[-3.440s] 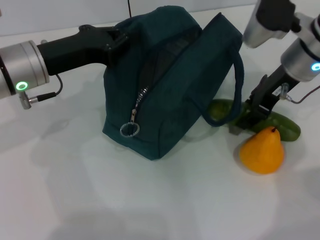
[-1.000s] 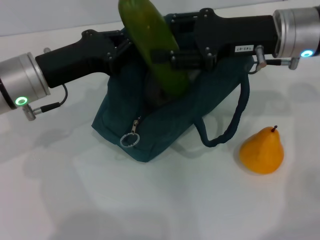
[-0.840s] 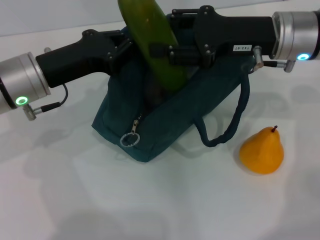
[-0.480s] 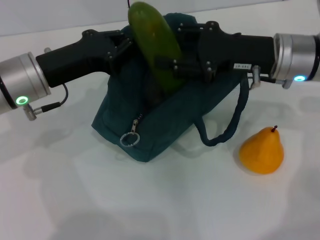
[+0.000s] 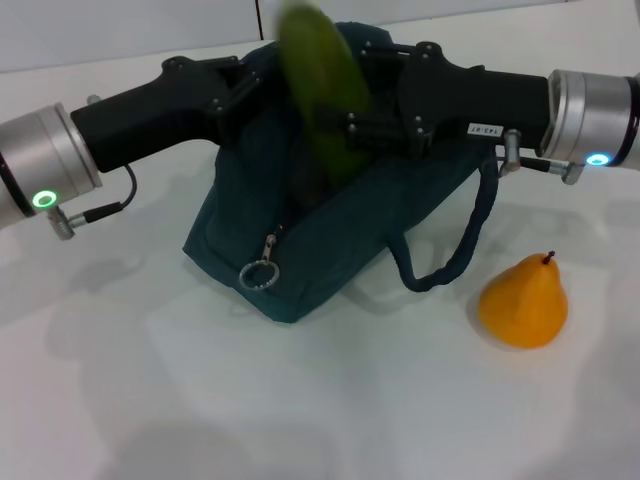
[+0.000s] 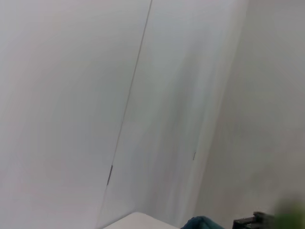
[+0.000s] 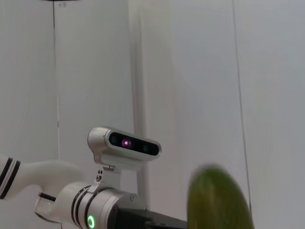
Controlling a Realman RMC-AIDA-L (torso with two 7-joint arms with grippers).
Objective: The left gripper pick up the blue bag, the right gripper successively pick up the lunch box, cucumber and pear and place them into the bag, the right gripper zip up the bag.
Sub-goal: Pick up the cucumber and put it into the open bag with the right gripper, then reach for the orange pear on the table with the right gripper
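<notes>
From the head view, my left gripper stays clamped on the blue bag's upper-left rim at frame centre, while my right gripper still pinches the cucumber, now blurred and sunk lower into the opening than half a second ago; the pear is unmoved at lower right. My left wrist view catches a bag corner at the bottom edge, with part of a gripper and the blurred cucumber at lower right. My right wrist view shows the cucumber tip at lower right.
</notes>
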